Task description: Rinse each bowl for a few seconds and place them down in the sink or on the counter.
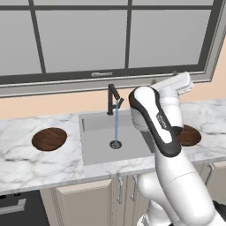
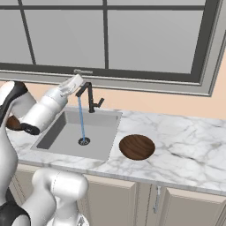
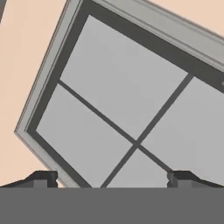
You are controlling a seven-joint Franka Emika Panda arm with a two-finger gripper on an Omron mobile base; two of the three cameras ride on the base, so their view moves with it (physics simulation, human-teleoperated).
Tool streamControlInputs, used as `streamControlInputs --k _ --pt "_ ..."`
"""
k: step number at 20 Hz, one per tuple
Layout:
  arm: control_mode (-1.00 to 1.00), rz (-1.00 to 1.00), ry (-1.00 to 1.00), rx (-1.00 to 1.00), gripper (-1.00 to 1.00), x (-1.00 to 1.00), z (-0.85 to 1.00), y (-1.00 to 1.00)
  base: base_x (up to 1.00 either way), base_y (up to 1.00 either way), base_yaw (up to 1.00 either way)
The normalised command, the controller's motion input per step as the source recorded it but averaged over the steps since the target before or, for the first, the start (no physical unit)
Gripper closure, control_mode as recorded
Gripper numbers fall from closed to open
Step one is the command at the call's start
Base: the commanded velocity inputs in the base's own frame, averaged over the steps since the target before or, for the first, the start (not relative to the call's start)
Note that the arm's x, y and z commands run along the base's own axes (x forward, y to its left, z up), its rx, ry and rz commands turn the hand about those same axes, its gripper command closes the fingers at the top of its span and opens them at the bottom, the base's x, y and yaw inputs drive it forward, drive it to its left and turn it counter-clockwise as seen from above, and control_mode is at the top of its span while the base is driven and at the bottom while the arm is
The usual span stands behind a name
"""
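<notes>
Water runs into the sink [image 1: 99, 150], jaws spread empty at the window [image 3: 131, 100], and a wooden bowl [image 1: 49, 138] waits at nine o'clock, its twin [image 2: 137, 146] at three o'clock — likely light, rigid, best pinched by the rim.

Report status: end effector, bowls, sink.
End effector open, empty, facing window. Both bowls on counter: left bowl, right bowl. Faucet running into sink.

The white arm [image 1: 159, 123] rises from the base, folds at a dark-jointed elbow, and its forearm reaches up and away toward the window [image 1: 110, 35]. The hand [image 3: 109, 179] is raised and rolled, aimed at the window panes, its two dark fingertips [image 3: 41, 178] spread wide apart with nothing between them.
</notes>
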Motion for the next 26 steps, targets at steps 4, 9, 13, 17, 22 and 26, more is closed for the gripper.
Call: streamControlInputs --k 4,9,13,17,22,26 --pt "-1.0 -0.02 -0.08 0.0 -1.0 -0.4 0.04 0.47 0.0 0.0 0.0" --pt "-1.0 0.0 -0.04 0.0 -1.0 -0.3 0.14 0.49 0.0 0.0 0.0" --pt "-1.0 0.05 0.13 0.0 -1.0 -0.03 0.35 0.42 0.0 0.0 0.0" --pt "-1.0 0.05 0.25 0.0 -1.0 0.03 0.32 0.36 0.0 0.0 0.0" --pt "-1.0 0.0 0.38 0.0 -1.0 0.09 0.23 0.32 0.0 0.0 0.0" --pt "-1.0 0.0 0.46 -0.06 -1.0 0.05 0.23 0.36 0.0 0.0 0.0"
